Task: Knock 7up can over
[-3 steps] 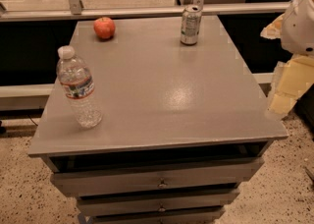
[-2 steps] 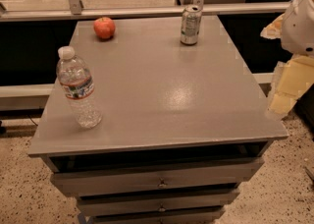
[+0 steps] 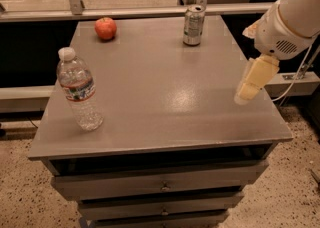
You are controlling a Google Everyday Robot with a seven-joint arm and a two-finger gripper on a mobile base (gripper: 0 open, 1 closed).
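Observation:
The 7up can, silvery with green markings, stands upright near the far edge of the grey table, right of centre. My gripper hangs from the white arm over the table's right edge. It points down and to the left, well in front of the can and to its right, touching nothing.
A red apple lies at the far left of the table. A clear water bottle with a white cap stands upright near the front left. Drawers sit below the tabletop. A metal rail and glass run behind the table.
My gripper has moved left, from beyond the table's right side to over its right edge. The can, apple and bottle have not moved.

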